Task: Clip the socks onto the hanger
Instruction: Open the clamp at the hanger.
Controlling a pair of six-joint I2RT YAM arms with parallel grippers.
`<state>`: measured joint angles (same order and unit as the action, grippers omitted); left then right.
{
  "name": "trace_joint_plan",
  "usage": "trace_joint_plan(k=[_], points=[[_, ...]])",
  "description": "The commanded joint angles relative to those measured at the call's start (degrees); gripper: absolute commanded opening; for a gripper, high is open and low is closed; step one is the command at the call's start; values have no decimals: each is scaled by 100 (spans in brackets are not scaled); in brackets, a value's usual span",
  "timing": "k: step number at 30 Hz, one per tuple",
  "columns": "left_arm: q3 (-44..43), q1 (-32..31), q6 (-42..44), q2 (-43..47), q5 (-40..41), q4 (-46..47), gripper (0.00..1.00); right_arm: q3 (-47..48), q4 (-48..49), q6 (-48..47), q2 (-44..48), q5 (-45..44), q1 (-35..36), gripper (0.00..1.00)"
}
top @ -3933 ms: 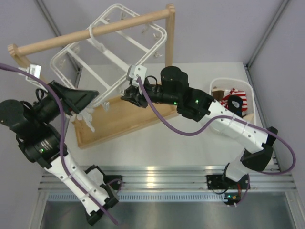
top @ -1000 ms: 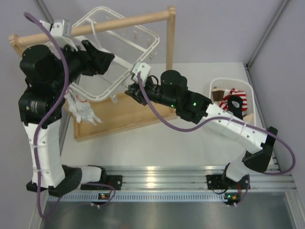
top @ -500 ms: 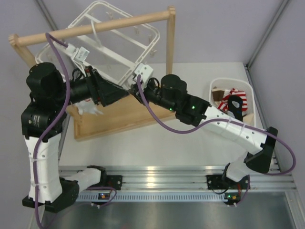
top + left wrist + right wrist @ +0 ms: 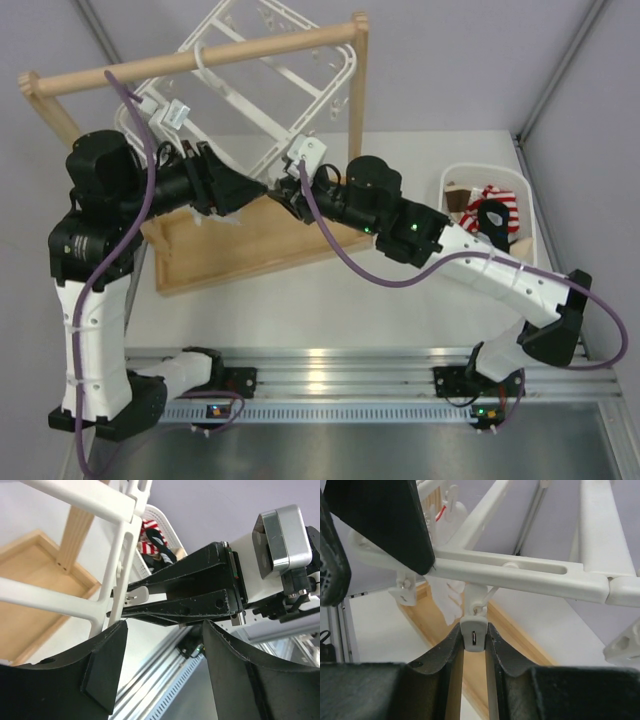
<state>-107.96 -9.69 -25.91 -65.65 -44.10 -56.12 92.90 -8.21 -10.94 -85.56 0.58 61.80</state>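
Observation:
The white hanger [image 4: 262,75] hangs tilted from the wooden rail [image 4: 190,60]. My right gripper [image 4: 474,634] is shut on one small dangling clip [image 4: 474,630] under a hanger bar [image 4: 520,575]; in the top view it is at the frame's lower corner [image 4: 284,192]. My left gripper [image 4: 165,647] is open and empty, with its tips [image 4: 258,190] facing the right gripper's fingers [image 4: 185,597] just below the hanger's bars [image 4: 117,565]. A black sock [image 4: 493,216] lies in the white basket [image 4: 528,200], apart from both grippers. It also shows in the left wrist view [image 4: 163,555].
A red-and-white striped sock [image 4: 500,196] lies in the basket too. The rail stand has a wooden post [image 4: 357,80] and a wooden tray base [image 4: 260,245] under the hanger. White fabric [image 4: 445,602] hangs from another clip. An aluminium rail [image 4: 330,365] runs along the near edge.
My left arm has swung across, so its open gripper faces the right gripper. The hanger has shifted only a little. The right gripper has kept hold of the clip at about the same height.

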Motion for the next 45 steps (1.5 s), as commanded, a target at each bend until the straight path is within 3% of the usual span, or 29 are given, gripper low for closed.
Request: trace_joint_plan(k=[1, 5, 10, 13, 19, 22, 26, 30, 35, 37, 39, 41, 45], points=[[-269, 64, 490, 17, 1112, -356, 68, 316, 118, -31, 75, 408, 201, 0], [-313, 64, 762, 17, 1167, -470, 66, 561, -75, -5, -57, 451, 218, 0], [-646, 64, 842, 175, 124, -453, 65, 641, -313, -189, -49, 1170, 218, 0], [-796, 73, 754, 201, -29, -558, 65, 738, -453, -198, -84, 1750, 218, 0], [-1191, 99, 790, 245, 191, -576, 65, 1353, -744, -101, -479, 2034, 236, 0], [-1507, 204, 684, 166, -90, -497, 65, 1625, -831, -110, -681, 2148, 245, 0], [-1298, 292, 569, 219, -652, -496, 65, 1906, -858, -101, -804, 2297, 253, 0], [-973, 301, 921, 263, -329, -908, 64, 2021, -832, -14, -866, 2280, 262, 0], [-674, 301, 1158, 351, 813, -1094, 63, 2021, -858, -66, -884, 2017, 341, 0], [-708, 310, 1211, 325, 1434, -1129, 56, 2030, -867, -75, -919, 1824, 359, 0], [-735, 328, 1281, 325, 1728, -1156, 56, 2039, -841, -66, -936, 1605, 412, 0], [-683, 345, 1212, 316, 1782, -1086, 61, 2048, -832, -31, -971, 1455, 447, 0], [-507, 398, 1062, 298, 1597, -963, 61, 2179, -928, 30, -1077, 1331, 508, 0]])
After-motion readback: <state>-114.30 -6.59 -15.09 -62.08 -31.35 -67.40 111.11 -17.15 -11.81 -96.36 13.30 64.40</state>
